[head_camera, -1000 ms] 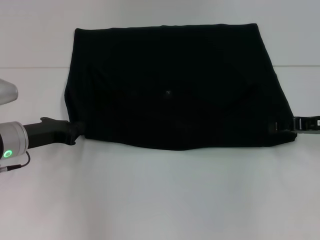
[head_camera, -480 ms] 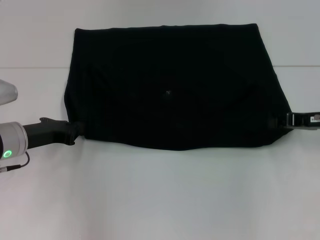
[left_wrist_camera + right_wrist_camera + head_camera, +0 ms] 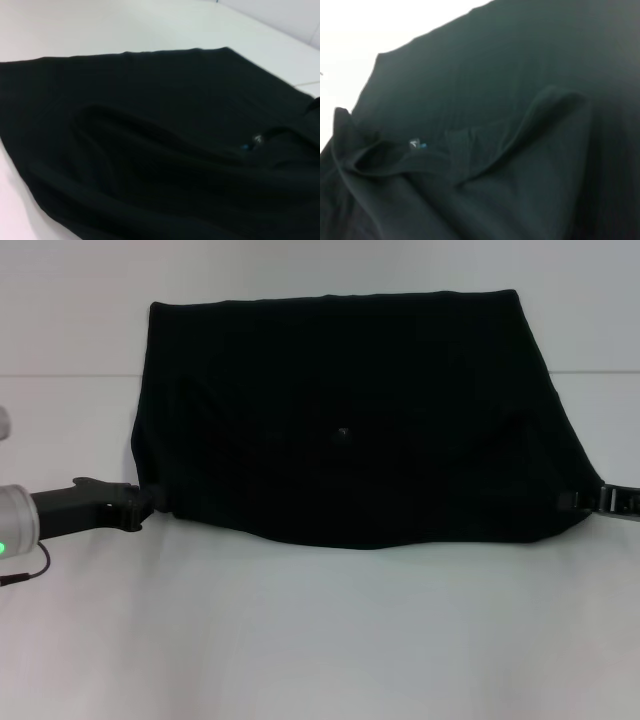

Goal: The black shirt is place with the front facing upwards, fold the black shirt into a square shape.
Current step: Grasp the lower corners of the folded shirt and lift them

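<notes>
shirt position: the black shirt point(image 3: 350, 415) lies spread as a wide dark panel across the far half of the white worktop point(image 3: 320, 640), its far edge straight and near the worktop's far edge, its near edge sagging toward the middle.
shirt vs left claw: the left gripper point(image 3: 148, 502) meets the shirt at its near left corner; the tip touches the cloth edge there, arm reaching in from the worktop's left edge.
shirt vs right claw: the right gripper point(image 3: 585, 500) meets the shirt at its near right corner, arm coming in from the worktop's right edge.
left claw state: the fingertips are lost against the black cloth; cannot tell how far they stand apart, nor whether cloth is pinched between them.
right claw state: only a sliver shows at the cloth edge; cannot tell its opening or whether it has hold of the cloth.
count: one shirt, two grippers, one worktop.
shirt surface: in the left wrist view the cloth fills most of the picture, with a raised fold running across it. in the right wrist view there are overlapping folds and a bunched corner.
labels: one small blue neck label point(image 3: 246, 147), also seen in the right wrist view point(image 3: 421, 145) beside a tiny pale tag; a pale speck near the shirt's middle in the head view.
writing: none readable on the label or cloth.
</notes>
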`<control>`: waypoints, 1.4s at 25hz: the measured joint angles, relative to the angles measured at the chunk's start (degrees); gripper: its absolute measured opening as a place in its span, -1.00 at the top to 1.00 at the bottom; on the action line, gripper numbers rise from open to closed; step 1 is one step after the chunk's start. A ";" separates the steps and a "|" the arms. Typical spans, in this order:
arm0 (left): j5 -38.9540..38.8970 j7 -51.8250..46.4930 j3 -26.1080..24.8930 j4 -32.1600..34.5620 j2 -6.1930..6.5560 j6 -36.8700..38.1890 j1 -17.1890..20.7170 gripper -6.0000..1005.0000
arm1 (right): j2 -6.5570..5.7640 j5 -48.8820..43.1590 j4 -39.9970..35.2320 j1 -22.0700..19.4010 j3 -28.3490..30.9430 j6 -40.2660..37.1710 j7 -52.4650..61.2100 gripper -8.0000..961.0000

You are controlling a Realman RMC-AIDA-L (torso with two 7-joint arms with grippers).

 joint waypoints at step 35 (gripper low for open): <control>7.76 0.49 -15.00 4.62 3.58 37.65 11.65 0.87 | 1.45 3.50 -4.61 -19.13 8.59 -28.11 -18.09 0.93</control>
